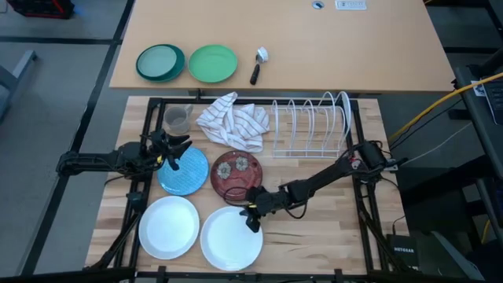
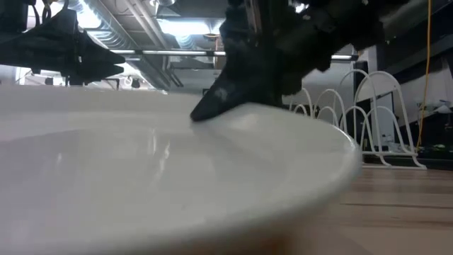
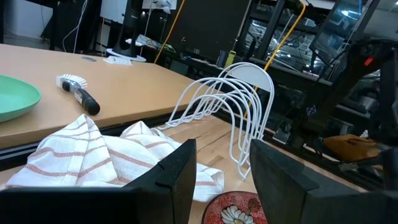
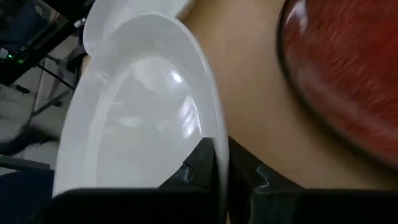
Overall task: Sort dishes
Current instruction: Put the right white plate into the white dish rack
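Gripping the rim of the white plate (image 1: 231,238) at the bench's (image 1: 330,228) near edge, the right end effector (image 1: 253,218) had its fingers clamped on either side of the rim. The left end effector (image 1: 174,153) hovered parted over the blue plate (image 1: 189,177). With so shallow a bite, the plate could slip while lifting and strike the red plate (image 1: 236,173).

- Two green plates (image 1: 187,63) sit side by side on the far desk, a dish brush (image 1: 258,64) near them.
- A grey cup (image 1: 178,119), a striped cloth (image 1: 233,121) and a wire rack (image 1: 308,126) line the worktable's far edge.
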Robot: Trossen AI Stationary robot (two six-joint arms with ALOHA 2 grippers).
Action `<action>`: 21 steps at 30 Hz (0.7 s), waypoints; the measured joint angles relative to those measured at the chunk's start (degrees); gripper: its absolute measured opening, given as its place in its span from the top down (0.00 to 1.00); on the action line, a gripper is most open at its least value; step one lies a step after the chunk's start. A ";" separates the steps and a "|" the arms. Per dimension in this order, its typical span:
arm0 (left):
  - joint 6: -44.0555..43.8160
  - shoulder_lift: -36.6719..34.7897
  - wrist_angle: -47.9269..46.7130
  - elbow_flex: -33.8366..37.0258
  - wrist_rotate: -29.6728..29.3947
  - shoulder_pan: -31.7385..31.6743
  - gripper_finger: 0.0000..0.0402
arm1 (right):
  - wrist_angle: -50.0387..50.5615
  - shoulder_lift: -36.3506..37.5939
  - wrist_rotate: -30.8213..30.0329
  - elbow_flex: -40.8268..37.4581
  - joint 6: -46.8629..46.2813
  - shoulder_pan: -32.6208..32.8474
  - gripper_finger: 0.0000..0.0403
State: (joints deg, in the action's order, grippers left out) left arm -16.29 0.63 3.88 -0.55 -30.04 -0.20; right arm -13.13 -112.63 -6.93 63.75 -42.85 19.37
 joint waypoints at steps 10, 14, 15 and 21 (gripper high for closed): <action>-0.02 0.02 0.00 0.00 0.00 0.02 0.65 | 16.37 10.95 -7.65 -0.02 3.74 -0.80 0.96; -0.02 0.02 -0.02 0.02 0.02 0.02 0.65 | 20.50 14.50 -10.47 -0.02 3.53 -0.69 0.96; -0.02 0.00 0.00 0.00 0.00 0.02 0.65 | 20.97 15.37 -10.95 -0.02 4.02 -0.69 0.96; -0.02 0.00 0.00 0.00 0.00 0.00 0.65 | 21.22 21.39 -15.39 -0.02 7.65 -0.65 0.96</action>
State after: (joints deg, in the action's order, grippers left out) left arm -16.31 0.62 3.88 -0.56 -30.04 -0.21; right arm 8.08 -91.25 -22.32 63.72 -35.20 18.72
